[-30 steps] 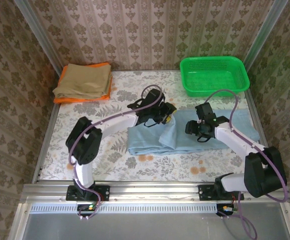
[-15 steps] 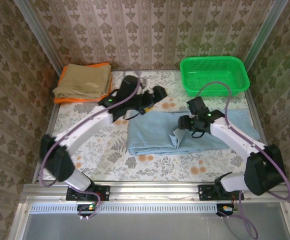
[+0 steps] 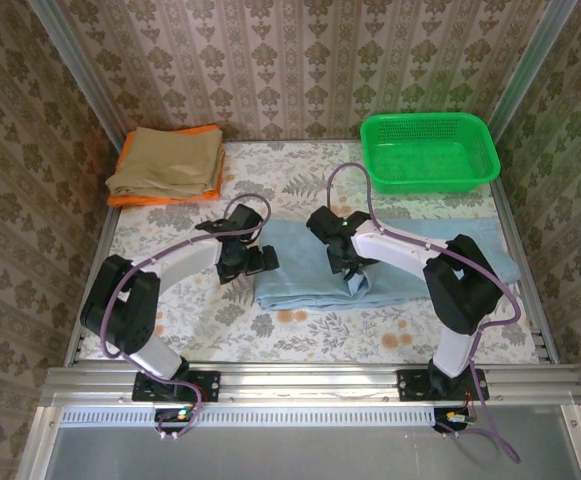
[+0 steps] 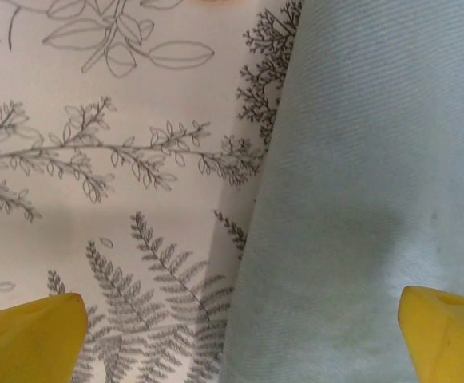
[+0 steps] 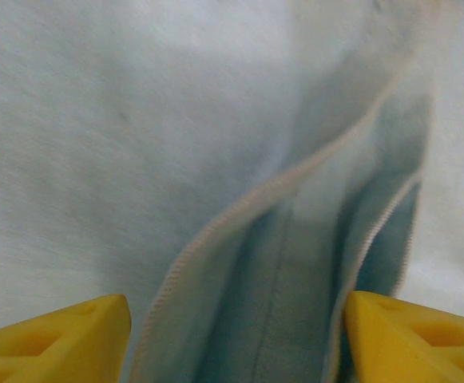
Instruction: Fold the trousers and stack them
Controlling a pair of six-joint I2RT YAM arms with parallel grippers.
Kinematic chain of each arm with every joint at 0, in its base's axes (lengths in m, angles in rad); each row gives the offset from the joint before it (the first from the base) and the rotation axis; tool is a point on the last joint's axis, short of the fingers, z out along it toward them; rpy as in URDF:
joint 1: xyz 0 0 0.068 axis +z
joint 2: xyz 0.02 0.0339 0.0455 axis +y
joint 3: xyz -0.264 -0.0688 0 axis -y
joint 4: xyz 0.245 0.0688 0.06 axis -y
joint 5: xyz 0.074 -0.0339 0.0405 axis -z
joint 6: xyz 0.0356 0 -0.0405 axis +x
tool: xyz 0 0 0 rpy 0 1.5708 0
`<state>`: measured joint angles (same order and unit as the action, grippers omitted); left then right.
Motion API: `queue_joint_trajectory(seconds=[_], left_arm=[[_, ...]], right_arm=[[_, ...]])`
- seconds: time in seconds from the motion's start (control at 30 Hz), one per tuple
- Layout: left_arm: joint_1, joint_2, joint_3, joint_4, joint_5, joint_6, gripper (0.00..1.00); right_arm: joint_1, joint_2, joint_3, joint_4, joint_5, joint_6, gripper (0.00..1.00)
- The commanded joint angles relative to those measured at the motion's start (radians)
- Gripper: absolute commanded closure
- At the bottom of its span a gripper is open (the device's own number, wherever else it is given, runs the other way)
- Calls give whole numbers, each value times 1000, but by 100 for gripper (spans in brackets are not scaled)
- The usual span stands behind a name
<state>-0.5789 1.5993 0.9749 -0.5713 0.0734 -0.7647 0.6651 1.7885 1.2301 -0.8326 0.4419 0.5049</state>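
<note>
Trousers (image 3: 300, 275) lie mid-table, part-folded, one flap (image 5: 271, 279) doubled over. Left gripper (image 3: 254, 262) at their left edge and right gripper (image 3: 351, 274) over the flap both gape, empty. Further folding and stacking remain, I judge.

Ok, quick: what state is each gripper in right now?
Left gripper: open, empty, over the edge of the trousers.
Right gripper: open, over a loose fold of the trousers.

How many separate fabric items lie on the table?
3: the light sky-blue thin fabric trousers spread mid-table, the folded tan khaki trousers at the far-left corner, and the flat orange cloth beneath them. More may be hidden in that stack.
</note>
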Motion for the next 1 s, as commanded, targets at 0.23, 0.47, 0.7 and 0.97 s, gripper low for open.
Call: queue_joint_trajectory(seconds=[0.23, 0.47, 0.7, 0.97], left_arm=[[34, 42, -55, 101, 48, 73, 0], [47, -69, -60, 106, 118, 147, 0], [113, -47, -100, 224, 292, 224, 6], [165, 98, -27, 153, 334, 349, 16]], right_arm=[[-172, -184, -222, -140, 38, 118, 31], [-199, -289, -160, -124, -37, 80, 34], [-265, -220, -126, 73, -341, 12, 35], [-287, -112, -151, 162, -410, -8, 35]])
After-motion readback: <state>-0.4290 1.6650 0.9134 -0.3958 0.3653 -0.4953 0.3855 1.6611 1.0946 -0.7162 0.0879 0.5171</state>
